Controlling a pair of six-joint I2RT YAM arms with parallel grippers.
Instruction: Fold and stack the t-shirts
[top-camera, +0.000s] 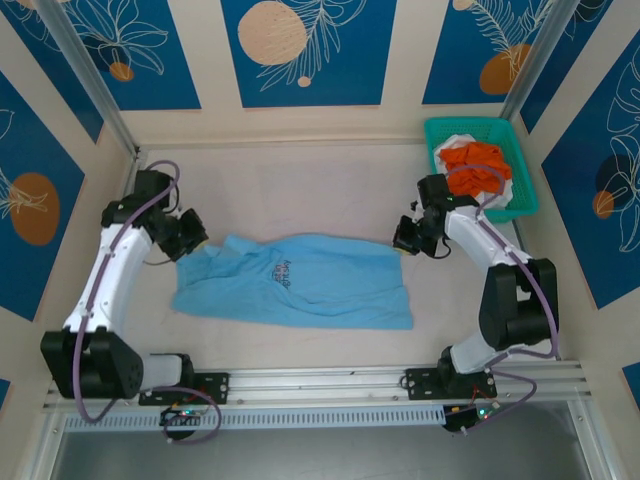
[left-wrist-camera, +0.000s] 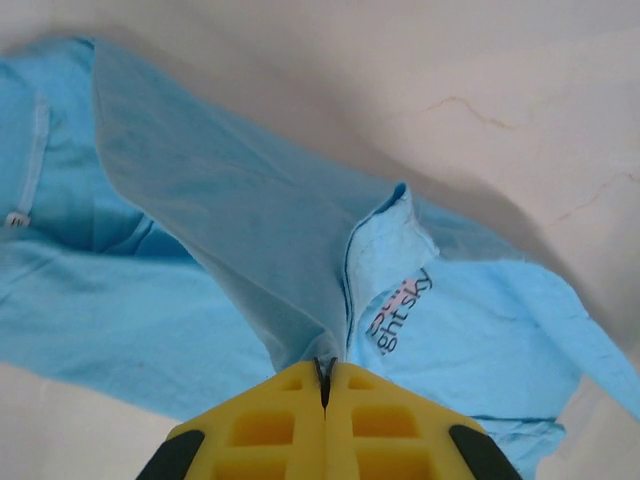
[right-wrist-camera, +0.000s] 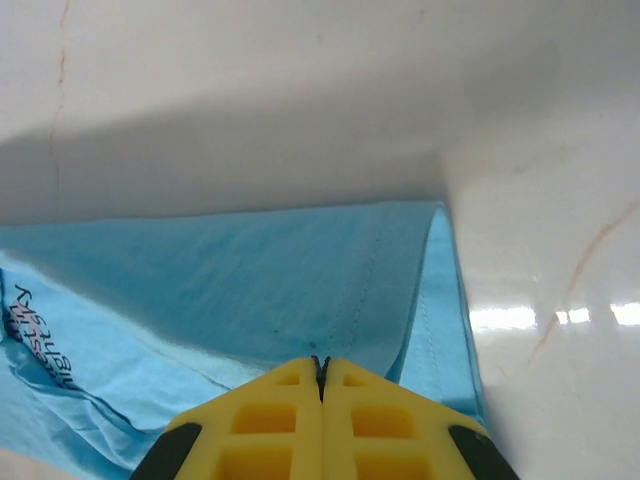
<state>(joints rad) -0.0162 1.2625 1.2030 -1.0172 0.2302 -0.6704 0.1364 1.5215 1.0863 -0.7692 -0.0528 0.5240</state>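
While both arms reach inward over the pale table, the light blue t-shirt lies spread across its middle, a little toward 6 o'clock, rumpled and stretched lengthwise from 9 o'clock to 3 o'clock. Its 3 o'clock end sits flat and roughly square. Its 9 o'clock end is bunched, and a fold rises toward the arm there.

At about 2 o'clock on the table stands the teal basket, well apart from the blue cloth. The orange t-shirt is heaped inside it. The white t-shirt shows beneath and around the orange one, against the basket wall.

The left gripper is at the shirt's 10 o'clock corner. In the left wrist view its yellow fingers are pressed together with a fold of the blue shirt pinched between them, and the cloth rises taut from the table into the grip.

The right gripper is at the shirt's 2 o'clock corner. Its wrist view shows the fingers closed tight on the hemmed edge, which is lifted into a ridge at the grip.

Smallest is the dark-and-pink chest print, facing up near the shirt's centre. It lies at about 1 o'clock from the left fingers and at 9 o'clock in the right wrist view.
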